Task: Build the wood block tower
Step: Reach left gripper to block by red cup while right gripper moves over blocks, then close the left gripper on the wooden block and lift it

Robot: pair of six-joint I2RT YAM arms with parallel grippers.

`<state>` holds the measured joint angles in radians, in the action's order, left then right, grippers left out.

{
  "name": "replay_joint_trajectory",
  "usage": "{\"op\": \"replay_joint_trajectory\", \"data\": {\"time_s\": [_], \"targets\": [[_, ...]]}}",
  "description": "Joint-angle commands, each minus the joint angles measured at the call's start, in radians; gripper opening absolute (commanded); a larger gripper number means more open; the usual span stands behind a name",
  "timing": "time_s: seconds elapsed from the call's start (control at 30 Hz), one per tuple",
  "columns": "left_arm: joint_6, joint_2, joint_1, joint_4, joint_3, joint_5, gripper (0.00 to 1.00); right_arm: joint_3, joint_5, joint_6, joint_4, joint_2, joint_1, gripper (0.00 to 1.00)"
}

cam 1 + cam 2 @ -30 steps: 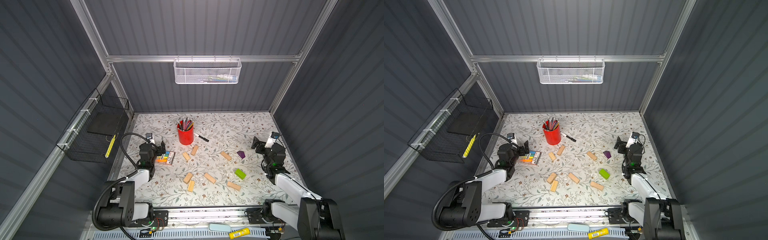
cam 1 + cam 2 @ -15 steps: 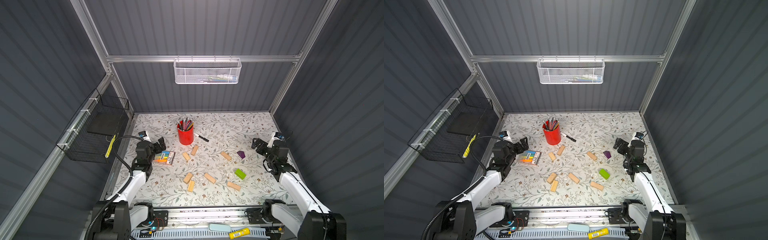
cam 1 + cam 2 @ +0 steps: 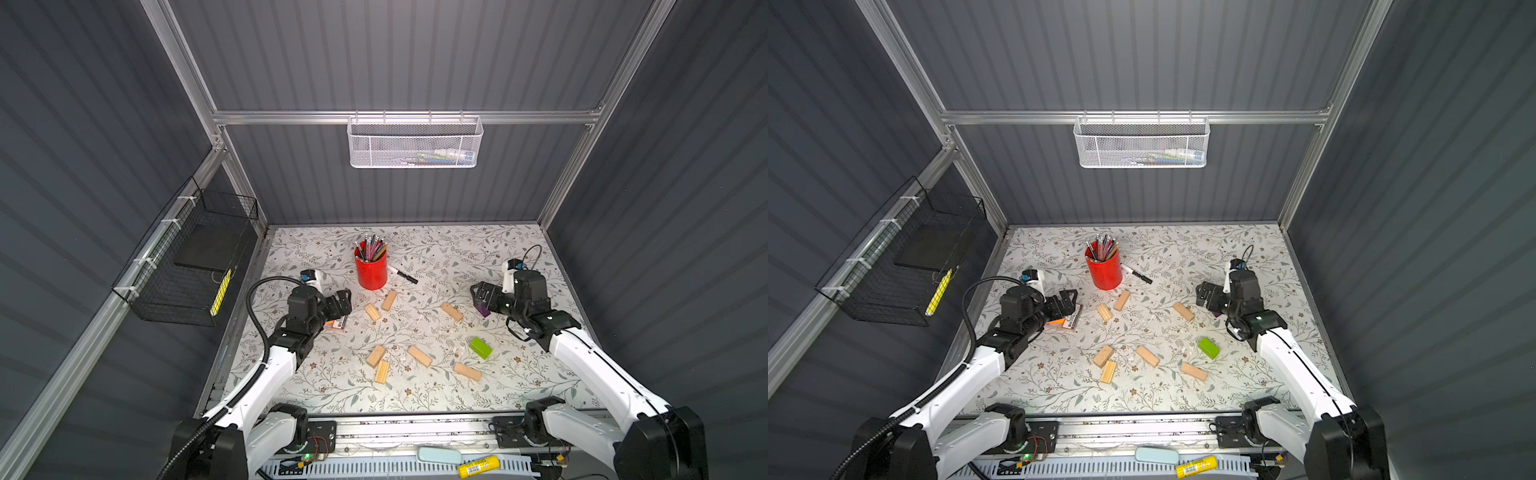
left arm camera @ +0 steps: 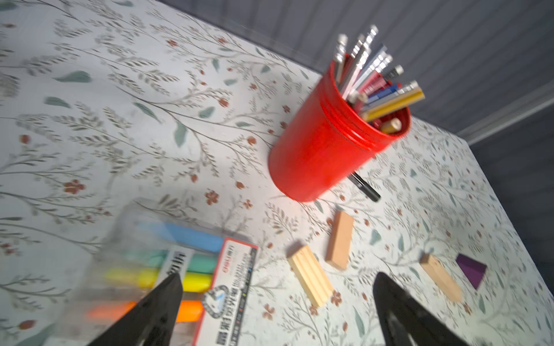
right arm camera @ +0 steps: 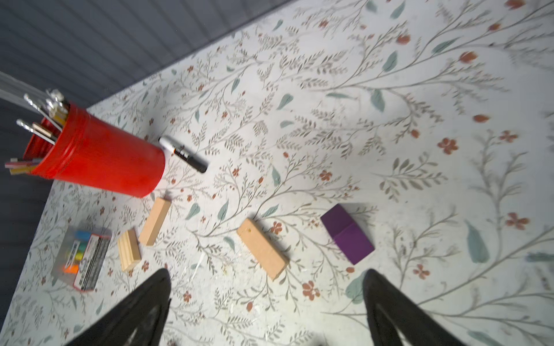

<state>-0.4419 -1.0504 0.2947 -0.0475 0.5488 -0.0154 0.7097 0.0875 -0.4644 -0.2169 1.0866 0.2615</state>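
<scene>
Both arms have swung inward, left gripper [image 3: 343, 300] above the clear highlighter pack [image 3: 337, 323], right gripper [image 3: 481, 294] over the small purple wooden block [image 5: 347, 238], fingers spread and empty, apparently poised for first picks while the pale rectangular wood blocks [image 3: 419, 356] lie scattered, unstacked.

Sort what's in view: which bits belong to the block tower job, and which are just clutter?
For the tower (all loose on the table, none stacked yet):
- seven pale wood blocks
- green block
- purple block

Just lying about:
- red pencil cup
- black marker
- highlighter pack
- white mesh basket
- black wire basket
</scene>
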Motion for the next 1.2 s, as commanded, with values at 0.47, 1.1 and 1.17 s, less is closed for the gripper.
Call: {"op": "replay_joint_trajectory", "data": {"time_s": [0.47, 1.1, 1.17], "targets": [[0.094, -0.465, 0.383, 0.145, 0.327, 0.168, 0.81, 0.040, 0.036, -0.096, 0.007, 0.153, 0.212, 0.99], [0.095, -0.860, 0.397, 0.260, 0.640, 0.238, 0.59, 0.042, 0.049, -0.043, 0.041, 0.150, 0.213, 0.99], [0.095, -0.888, 0.396, 0.276, 0.664, 0.247, 0.57, 0.043, 0.048, -0.043, 0.042, 0.151, 0.213, 0.99]]}}
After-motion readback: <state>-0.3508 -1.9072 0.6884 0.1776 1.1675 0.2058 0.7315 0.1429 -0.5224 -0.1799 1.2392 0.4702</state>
